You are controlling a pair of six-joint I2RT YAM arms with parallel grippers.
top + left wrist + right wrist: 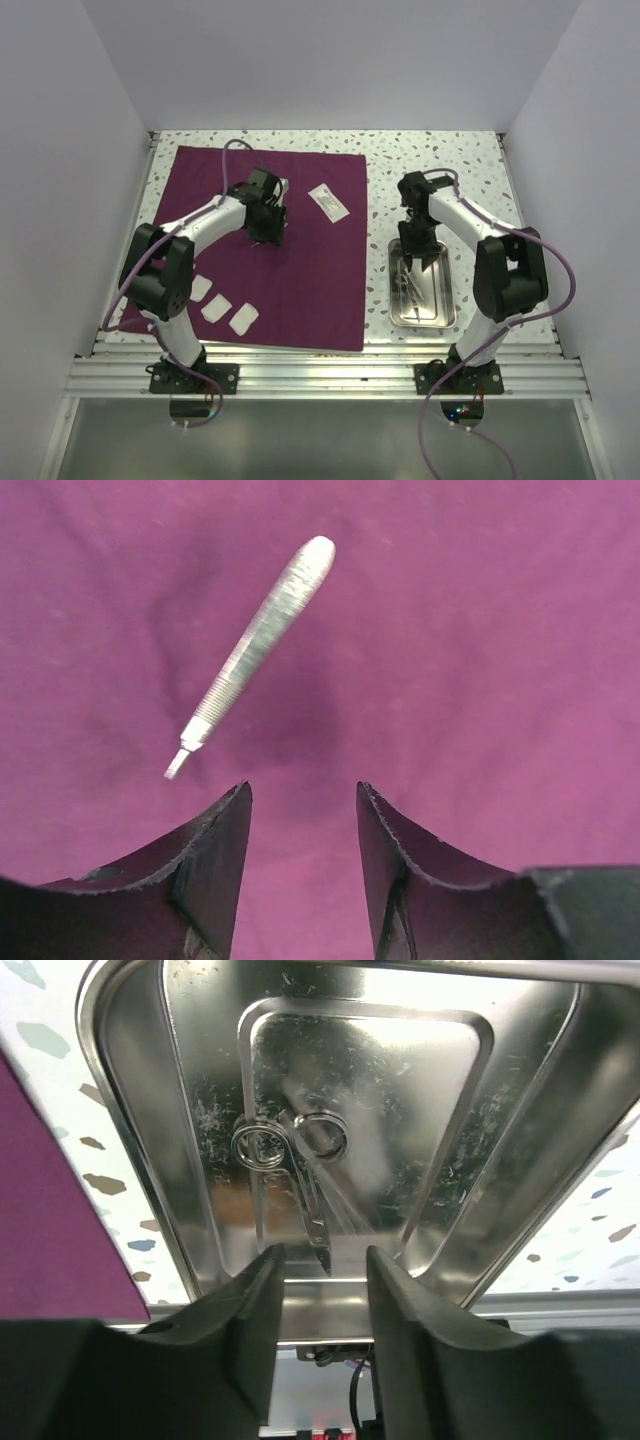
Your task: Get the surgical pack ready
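The deep-maroon cloth (310,280) lies flat on the left half of the table. A thin metal scalpel handle (258,645) lies on it, just beyond my left gripper (303,800), which is open and empty and hovers over the cloth (480,630) near its far middle (268,228). The small steel tray (440,300) sits right of the cloth with ring-handled instruments (300,1175) in it. My right gripper (322,1260) is open and empty above the tray's far end (413,255). Three white pads (216,308) lie on the cloth's near left corner.
A white flat packet (328,202) lies on the cloth near its far right corner. The speckled tabletop (440,170) shows behind and around the tray. White walls close in the left, right and far sides. A metal rail (320,375) runs along the near edge.
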